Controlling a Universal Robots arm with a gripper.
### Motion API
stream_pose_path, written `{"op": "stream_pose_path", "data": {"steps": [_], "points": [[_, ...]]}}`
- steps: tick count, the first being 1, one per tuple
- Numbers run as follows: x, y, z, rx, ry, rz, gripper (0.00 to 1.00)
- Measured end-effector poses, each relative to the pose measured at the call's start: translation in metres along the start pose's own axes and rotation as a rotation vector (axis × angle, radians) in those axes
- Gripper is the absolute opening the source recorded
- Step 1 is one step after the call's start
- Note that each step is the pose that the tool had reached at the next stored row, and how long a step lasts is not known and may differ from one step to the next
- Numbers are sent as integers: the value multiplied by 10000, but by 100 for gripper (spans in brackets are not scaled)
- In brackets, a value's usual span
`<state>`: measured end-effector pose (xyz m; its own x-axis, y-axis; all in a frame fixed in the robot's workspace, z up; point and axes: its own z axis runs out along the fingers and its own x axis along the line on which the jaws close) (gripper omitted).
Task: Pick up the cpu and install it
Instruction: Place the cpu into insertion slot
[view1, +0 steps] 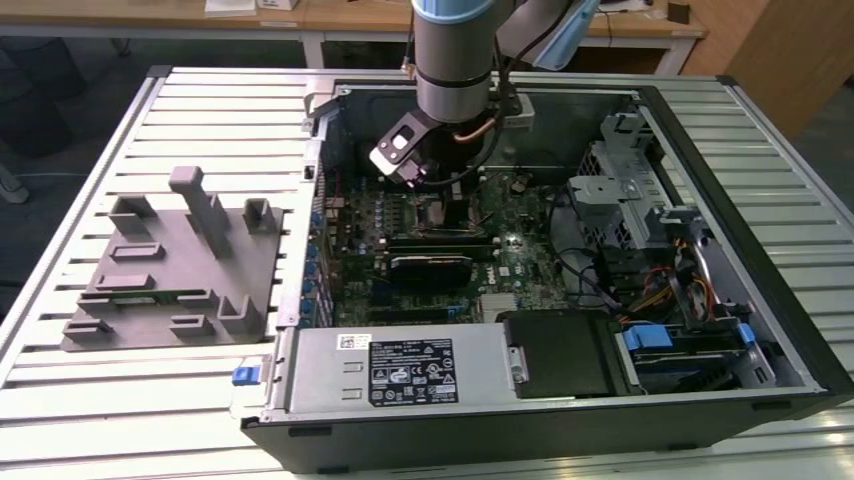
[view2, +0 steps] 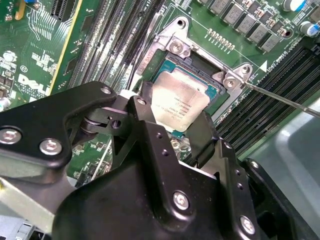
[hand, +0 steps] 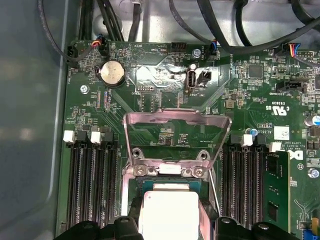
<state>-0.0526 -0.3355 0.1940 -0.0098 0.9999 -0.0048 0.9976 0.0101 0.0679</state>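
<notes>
Claw (view2: 172, 120): down inside the PC case (view1: 747, 330), clamped on the cpu as far as I can tell, one jaw snug on each of two opposite sides.
Cpu (view2: 177, 100): right over the open socket (view2: 214, 94), metal top up. Can't tell if it's hovering just above or already touching down.
Load plate (hand: 177, 137): flipped up and out of the way.
Lever (view2: 280, 97): swung out to the side.
Biggest worry: if the chip goes in a bit tilted or rotated, I'd guess it lands on the socket contacts crooked and bends them.
Other worry: the jaws sit really close to the socket frame, so a small sideways slip could knock the frame or drag the chip.
Motherboard (view1: 521, 250): RAM slots right beside the socket, tight space.
</notes>
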Motion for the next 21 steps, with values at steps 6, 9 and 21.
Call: {"op": "stream_pose_path", "data": {"steps": [6, 9, 21], "points": [[1, 0, 4, -4, 6, 3, 53], [1, 0, 4, -4, 6, 3, 53], [20, 1, 3, -4, 5, 3, 60]]}}
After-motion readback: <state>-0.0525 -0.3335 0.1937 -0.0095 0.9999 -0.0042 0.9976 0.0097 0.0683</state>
